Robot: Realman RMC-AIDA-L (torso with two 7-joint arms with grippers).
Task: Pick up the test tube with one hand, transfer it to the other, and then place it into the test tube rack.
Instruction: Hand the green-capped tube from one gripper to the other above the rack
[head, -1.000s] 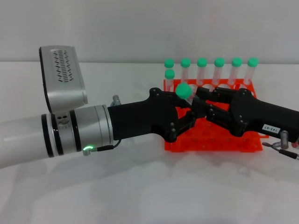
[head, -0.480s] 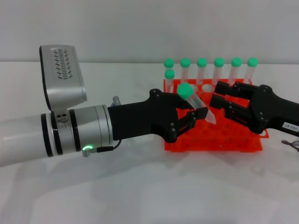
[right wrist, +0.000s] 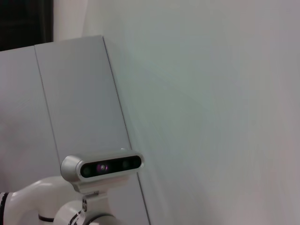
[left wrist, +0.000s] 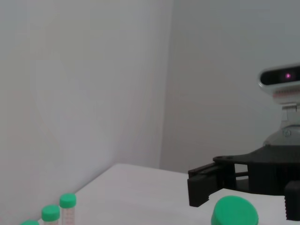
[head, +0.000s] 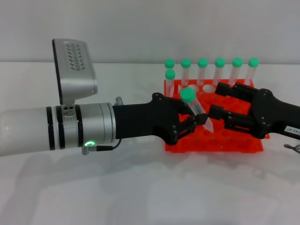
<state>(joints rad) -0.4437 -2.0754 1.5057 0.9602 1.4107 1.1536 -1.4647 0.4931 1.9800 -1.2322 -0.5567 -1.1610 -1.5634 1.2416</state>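
Your left gripper (head: 190, 123) clamps the test tube (head: 196, 107); right gripper (head: 220, 115) spread beside it; forearm label (head: 291, 131) unreadable.

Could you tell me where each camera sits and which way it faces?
Head view: from above, facing forward and down at the test tube rack; left hand and right hand meet at the test tube.
Left wrist view: faces the wall; shows the tube's cap and right arm's gripper and camera.
Right wrist view: faces the wall; shows left arm and its camera.
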